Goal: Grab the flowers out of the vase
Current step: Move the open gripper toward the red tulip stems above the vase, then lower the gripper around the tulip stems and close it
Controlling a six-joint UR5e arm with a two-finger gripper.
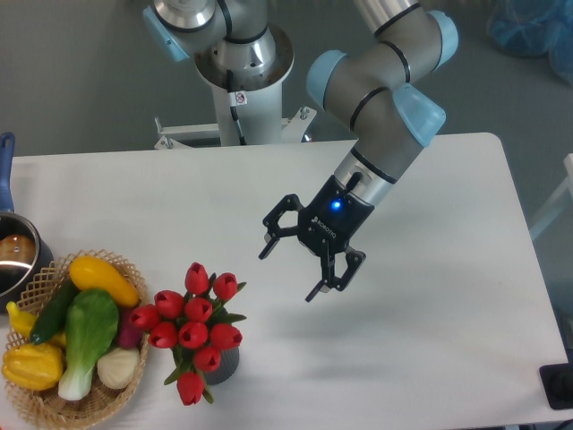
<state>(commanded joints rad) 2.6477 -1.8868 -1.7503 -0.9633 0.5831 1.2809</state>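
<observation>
The flowers [193,331] stand bunched in the vase [221,363], below and left of my gripper [288,273], well apart from it. Its jaws are spread wide, holding nothing. I'd want to come in from the side at the stems under the buds (not the heads), tilted, then lift straight up. The basket [40,408] sits further left of it.

White table [448,358], seemingly grey floor [81,81]
</observation>
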